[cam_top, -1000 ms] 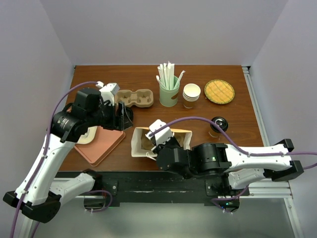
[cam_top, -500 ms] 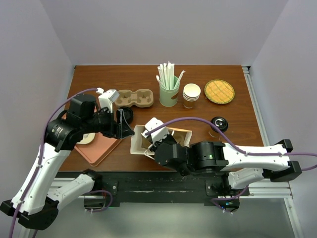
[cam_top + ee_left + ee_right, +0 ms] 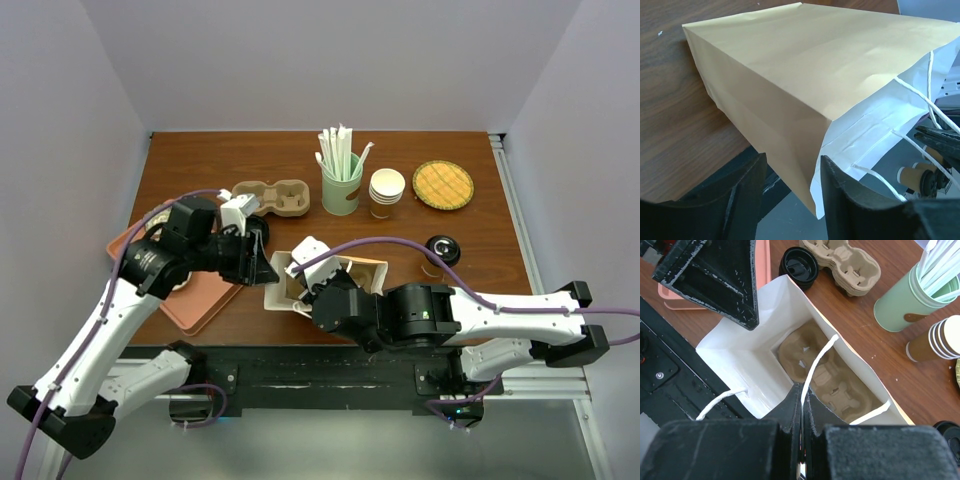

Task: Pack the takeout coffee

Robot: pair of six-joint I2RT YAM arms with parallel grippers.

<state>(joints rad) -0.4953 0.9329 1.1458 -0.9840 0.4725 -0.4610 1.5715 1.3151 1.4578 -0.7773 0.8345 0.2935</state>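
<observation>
The takeout coffee [image 3: 437,252], a small brown cup with a black lid, stands on the table right of the paper bag [image 3: 370,274]; neither gripper touches it. The bag [image 3: 740,355] stands open at the top, with a cardboard cup carrier [image 3: 825,370] on its bottom. My right gripper [image 3: 802,387] is shut on the bag's white string handle [image 3: 817,360] above the opening. At the bag's left edge my left gripper [image 3: 792,165] is open, and the top corner of the bag [image 3: 805,65] reaches in between its fingers.
A stack of cup carriers [image 3: 270,197], a green holder of straws [image 3: 342,185], stacked white-topped cups [image 3: 386,192] and a yellow woven disc [image 3: 443,184] line the back. A pink tray [image 3: 205,290] lies at the left, a loose black lid [image 3: 798,267] beside it.
My left gripper has swung right, from over the tray to the bag's corner, and its jaws have narrowed. The right gripper keeps hold of the handle.
</observation>
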